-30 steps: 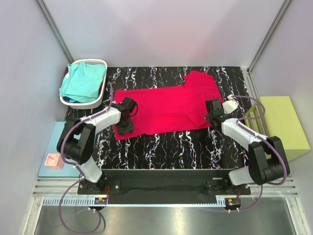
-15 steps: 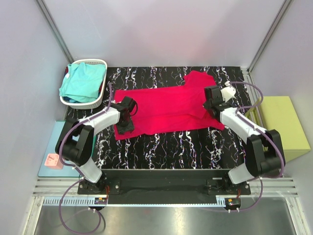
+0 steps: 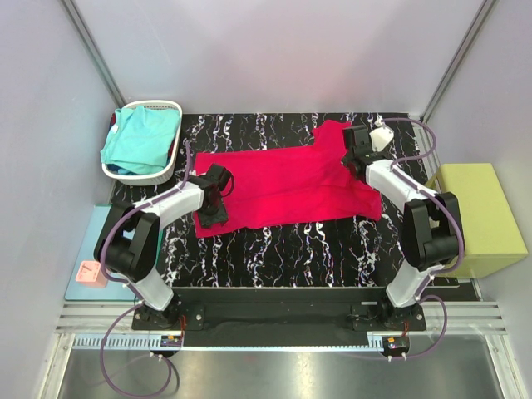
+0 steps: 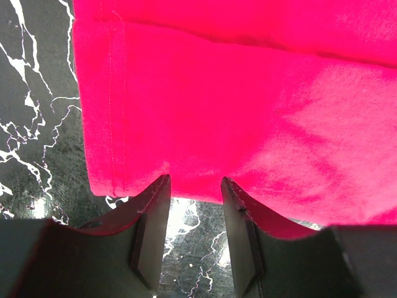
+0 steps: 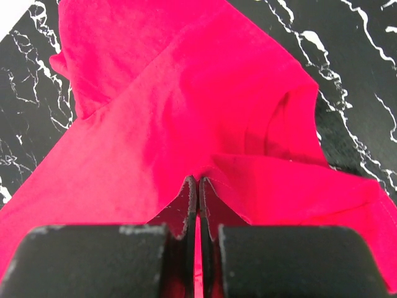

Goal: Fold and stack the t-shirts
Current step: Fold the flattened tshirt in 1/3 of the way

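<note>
Left gripper (image 4: 195, 183) low at near-left hem of crimson t-shirt (image 3: 283, 183), jaws half open, straddling edge, nothing pinched. Looks staged for corner grab. Shirt spread flat on table (image 3: 291, 249). Right gripper (image 5: 197, 181) clamped shut by far sleeve, cloth puckering into tips, likely grip for fold. Turquoise t-shirt (image 3: 137, 141) heaped in basket (image 3: 158, 105), far left.

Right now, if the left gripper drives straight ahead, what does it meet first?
The crimson t-shirt: the left gripper has open fingers at its near edge. Whether the tips already touch the cloth is unclear.
</note>
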Available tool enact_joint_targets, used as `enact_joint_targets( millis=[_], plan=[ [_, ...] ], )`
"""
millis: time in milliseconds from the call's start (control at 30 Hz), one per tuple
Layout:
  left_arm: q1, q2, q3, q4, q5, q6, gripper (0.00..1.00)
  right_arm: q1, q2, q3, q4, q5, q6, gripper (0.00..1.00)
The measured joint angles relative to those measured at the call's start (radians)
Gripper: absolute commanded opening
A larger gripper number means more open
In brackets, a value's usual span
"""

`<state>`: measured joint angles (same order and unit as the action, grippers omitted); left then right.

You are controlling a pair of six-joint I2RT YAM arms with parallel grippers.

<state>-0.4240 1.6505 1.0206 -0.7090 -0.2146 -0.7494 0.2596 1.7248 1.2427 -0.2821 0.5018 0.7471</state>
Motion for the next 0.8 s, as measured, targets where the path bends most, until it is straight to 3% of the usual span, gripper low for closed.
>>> enact_joint_targets(
  millis=[233, 267, 367, 467, 633, 800],
  plan=[
    [0.0, 0.021, 0.0, 0.0, 0.0, 0.0, 0.43, -0.005, 0.073, 0.048, 0.0, -0.018, -0.019, 0.03],
    [0.0, 0.025, 0.0, 0.0, 0.0, 0.0, 0.43, -0.005, 0.083, 0.052, 0.0, -0.019, -0.021, 0.22],
    [0.0, 0.037, 0.0, 0.0, 0.0, 0.0, 0.43, -0.006, 0.117, 0.065, 0.0, -0.026, -0.027, 0.45],
    [0.0, 0.04, 0.0, 0.0, 0.0, 0.001, 0.43, -0.004, 0.124, 0.066, -0.004, -0.021, -0.049, 0.55],
    [0.0, 0.04, 0.0, 0.001, 0.0, 0.001, 0.43, 0.005, 0.034, 0.035, 0.005, -0.015, -0.083, 0.57],
    [0.0, 0.04, 0.0, 0.001, 0.0, 0.001, 0.43, 0.014, -0.169, -0.057, 0.021, -0.034, -0.086, 0.49]
  ],
)
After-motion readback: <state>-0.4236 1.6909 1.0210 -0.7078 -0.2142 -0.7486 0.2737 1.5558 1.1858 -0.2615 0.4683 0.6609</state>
